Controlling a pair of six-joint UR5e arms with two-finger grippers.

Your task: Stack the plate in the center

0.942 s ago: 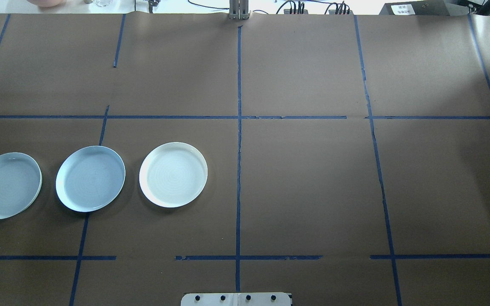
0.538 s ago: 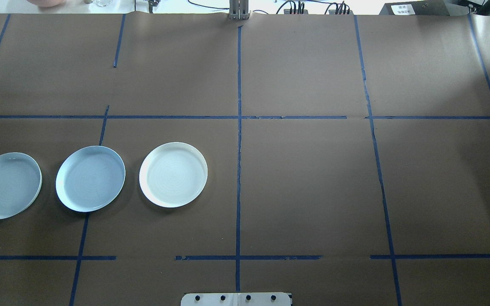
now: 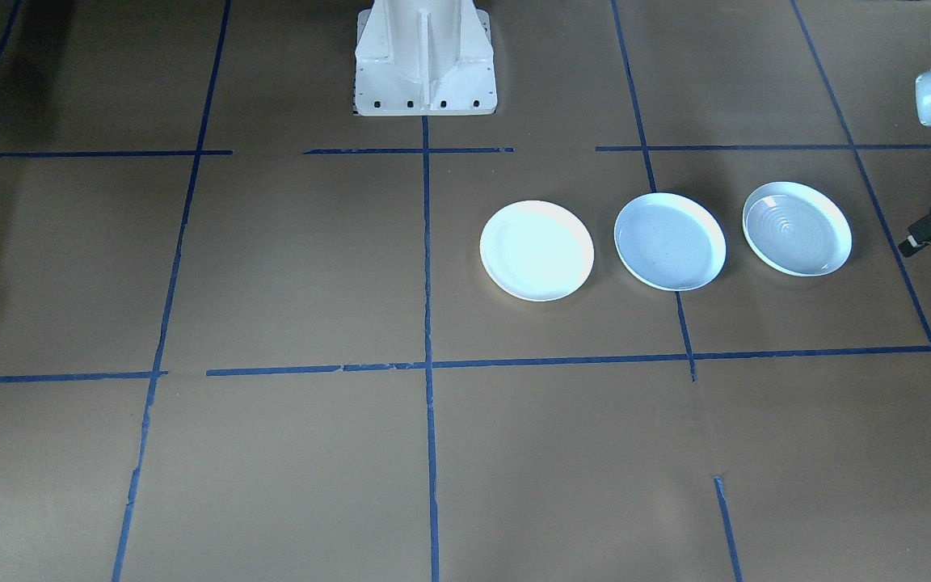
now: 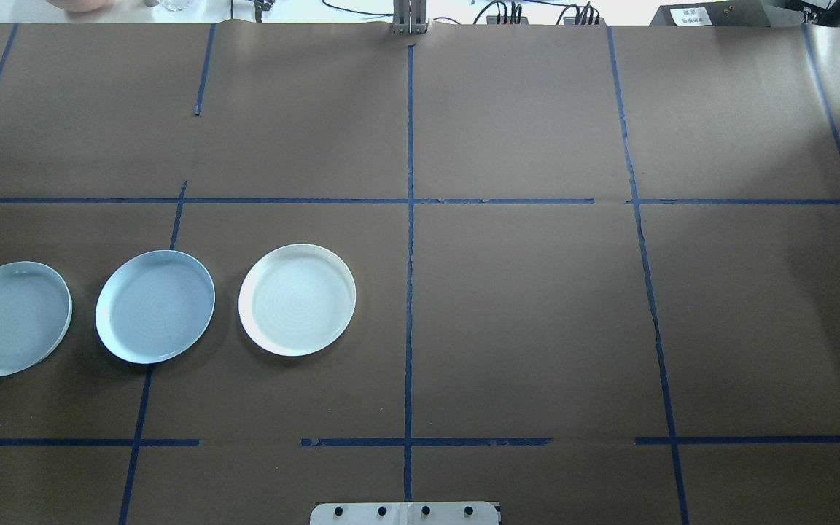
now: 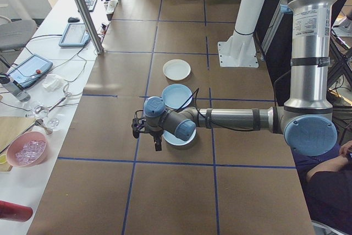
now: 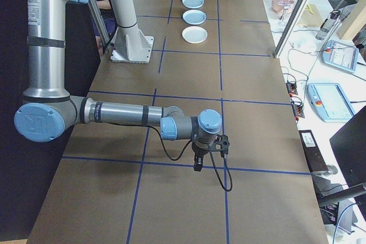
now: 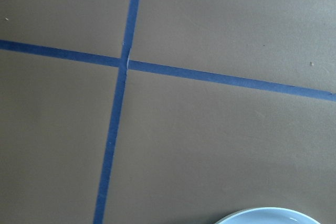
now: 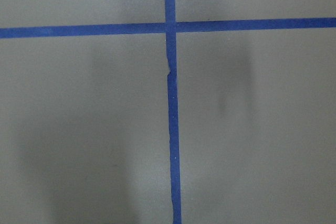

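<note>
Nothing stacked yet: we see white plate (image 4: 297, 300), smooth grey-blue plate (image 4: 155, 306) & ripple-ringed plate (image 4: 12, 318) lying apart near table's left edge; both grippers' opening can't be told, neither seems to hold anything.

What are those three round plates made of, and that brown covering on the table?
White plate, smooth grey-blue plate and ringed plate: probably glazed ceramic, since they are glossy with bright reflections, though hard plastic is possible. Table cover: matte brown paper by its look, marked with blue tape lines.

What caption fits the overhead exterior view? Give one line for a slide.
Three plates in a row on the taped table: rippled grey-blue plate, smooth grey-blue plate, white plate.
</note>
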